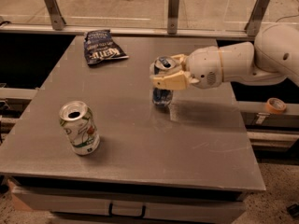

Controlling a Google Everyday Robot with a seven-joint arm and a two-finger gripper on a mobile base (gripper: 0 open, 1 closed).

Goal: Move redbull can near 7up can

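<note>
Camera view: the gripper (164,71) sits just right of the frame's centre, its cream jaws closed around the upper part of the redbull can (162,97), which stands upright in the grasp. I cannot tell whether the can's base rests on the grey table (187,139) or hangs just above it. The 7up can (79,128) stands well apart, in the lower left of the frame, leaning slightly, its top open.

What worries me is the carry across. The grip is high on a slim can, so a quick swing could let it tilt or slip out. An approach that comes in too low or too far could also knock the 7up can over. The chip bag (103,46) in the upper left lies off that path.

The arm (252,62) reaches in from the right edge, forearm roughly level above the table, wrist pointing left.
</note>
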